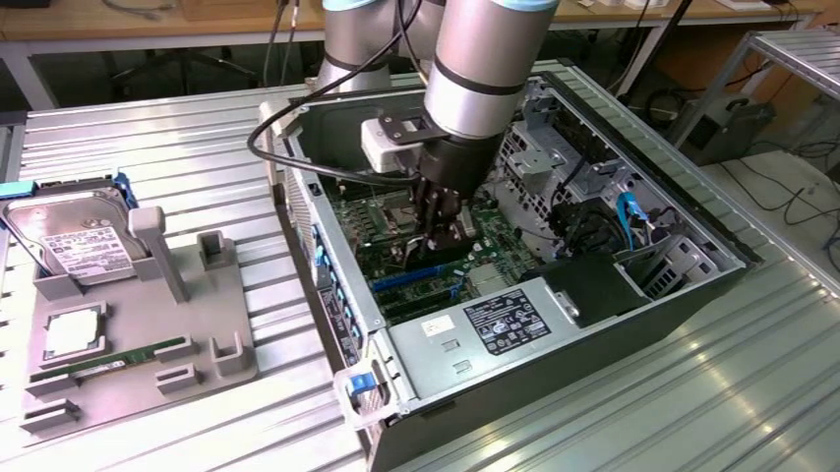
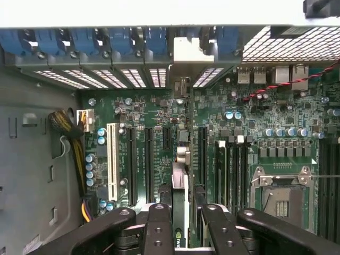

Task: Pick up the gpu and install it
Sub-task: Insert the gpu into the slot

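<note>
**Pincer clamped on the gpu inside the open case**

Pincer [image 1: 443, 236] sat at the centre of the exterior view, pointing straight down into the computer case [image 1: 683, 285]. In the wrist view the pincer [image 2: 180, 234] had its black fingers [image 2: 158, 228] pressed onto either face of the gpu [image 2: 179, 204]. The card was seen edge-on, standing upright over the motherboard [image 2: 133, 111] among the long black expansion slots. Its pale bracket [image 2: 192, 53] lay against the rear wall of the case, in line with the row of blue latches [image 2: 79, 42]. Whether the card's edge was seated in a slot could not be told.

The arm [image 1: 479, 59] came down from the top centre of the exterior view, its silver forearm leaning slightly, wrist bent downward, with a black cable [image 1: 275, 133] looping off toward the exterior view's left. The power supply [image 1: 506, 324] sat in the case below the pincer in the frame.

On the metal table [image 1: 157, 128], at the exterior view's left, a grey holder [image 1: 197, 324] stood well apart from the case. It carried a hard drive [image 1: 73, 241] and a green memory stick [image 1: 112, 362].
</note>
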### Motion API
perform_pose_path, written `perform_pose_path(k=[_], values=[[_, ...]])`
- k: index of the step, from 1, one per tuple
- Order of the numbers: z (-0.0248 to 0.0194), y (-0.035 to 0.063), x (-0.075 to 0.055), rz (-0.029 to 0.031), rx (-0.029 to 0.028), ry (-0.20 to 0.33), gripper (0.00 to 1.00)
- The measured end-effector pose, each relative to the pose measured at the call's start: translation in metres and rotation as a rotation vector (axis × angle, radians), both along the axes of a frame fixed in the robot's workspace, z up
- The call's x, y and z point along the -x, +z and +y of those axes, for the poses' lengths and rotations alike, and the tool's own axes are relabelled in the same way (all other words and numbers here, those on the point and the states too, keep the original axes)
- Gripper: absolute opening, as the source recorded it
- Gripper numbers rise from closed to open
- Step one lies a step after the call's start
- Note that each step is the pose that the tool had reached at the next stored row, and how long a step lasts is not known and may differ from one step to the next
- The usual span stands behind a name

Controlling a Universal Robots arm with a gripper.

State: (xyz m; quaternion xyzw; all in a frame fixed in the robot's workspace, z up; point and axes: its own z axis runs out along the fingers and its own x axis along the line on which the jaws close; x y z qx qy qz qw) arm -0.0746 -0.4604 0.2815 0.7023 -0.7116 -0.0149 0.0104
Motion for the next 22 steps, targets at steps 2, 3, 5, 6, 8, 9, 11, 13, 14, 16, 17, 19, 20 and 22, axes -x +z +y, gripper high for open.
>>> perform_pose_path(k=[2,3,5,6,8,9,11,13,14,16,17,19,20,22], values=[[0.0000,-0.0020,0.000,0.0003,0.0001,0.000,0.26],[0.0000,-0.0027,0.000,0.0008,0.0001,0.001,0.26],[0.0000,-0.0044,0.000,0.0019,0.0002,0.003,0.26],[0.0000,-0.0055,0.000,0.0021,0.0002,0.004,0.26],[0.0000,-0.0081,0.000,0.0022,0.0002,0.006,0.26],[0.0000,-0.0099,0.000,0.0023,0.0001,0.007,0.26],[0.0000,-0.0127,0.001,0.0022,0.0001,0.009,0.26],[0.0000,-0.0142,0.001,0.0023,0.0003,0.010,0.26],[0.0001,-0.0144,0.001,0.0023,0.0003,0.010,0.26],[0.0012,-0.0145,0.001,0.0022,0.0000,0.011,0.26],[0.0018,-0.0146,0.001,0.0022,0.0000,0.011,0.26],[0.0028,-0.0148,0.002,0.0022,-0.0002,0.011,0.26],[0.0031,-0.0149,0.002,0.0022,-0.0001,0.011,0.26],[0.0038,-0.0155,0.004,0.0023,0.0001,0.011,0.26]])
